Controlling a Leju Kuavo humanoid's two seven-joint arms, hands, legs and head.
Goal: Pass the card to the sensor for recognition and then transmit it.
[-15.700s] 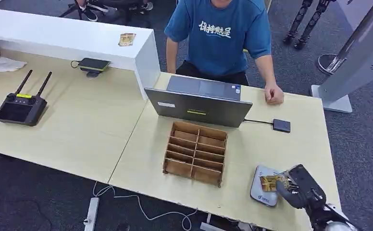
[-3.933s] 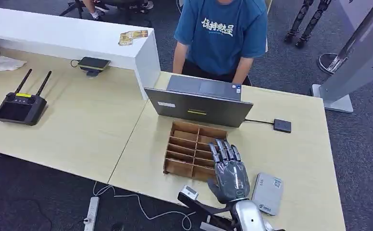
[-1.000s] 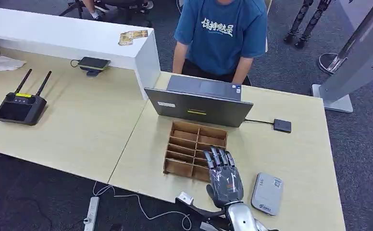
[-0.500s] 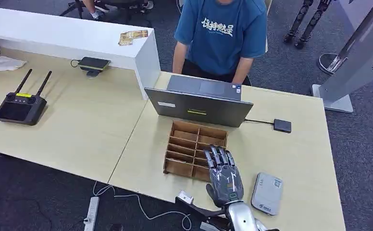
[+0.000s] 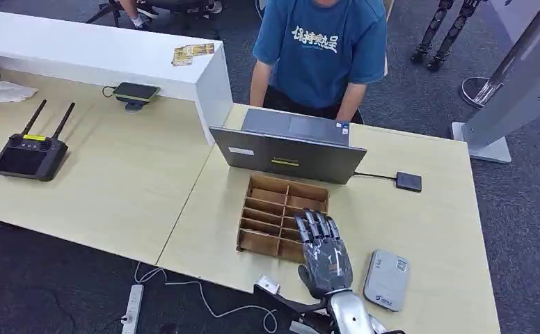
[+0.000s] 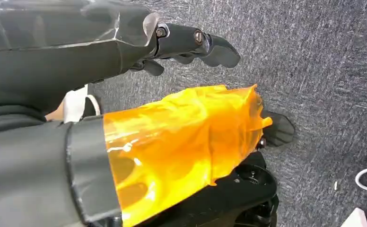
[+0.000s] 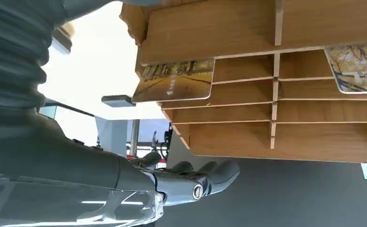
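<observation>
**Right hand empty above the wooden rack, card resting in a slot**

The right hand (image 5: 325,256), grey and glossy with darker fingers (image 5: 316,226), sits low and centre in the head view, fingers straight, spread and released, holding nothing, their tips over the near right compartments of the brown slotted wooden rack (image 5: 271,209). In the right wrist view the same fingers (image 7: 205,177) stretch out flat beside the rack (image 7: 266,123), apart from it.

The thin rectangular card with a golden-brown landscape print (image 7: 174,80) lies in one compartment of the rack, one end jutting past the rack's edge; a second printed card (image 7: 359,66) lies in another compartment at the right edge of that frame. The rack is plain plywood, thin dividers forming two columns of shallow slots.

Just right of the hand, on the pale wood-grain table (image 5: 427,223), lies the flat grey rounded sensor pad (image 5: 387,280). Behind the rack stands an open grey laptop (image 5: 288,149), with a person in a blue T-shirt (image 5: 319,49) beyond it.

The left hand (image 6: 125,109), dark, with an orange translucent wrap over it, hangs above grey carpet, fingers loosely extended and holding nothing.
</observation>
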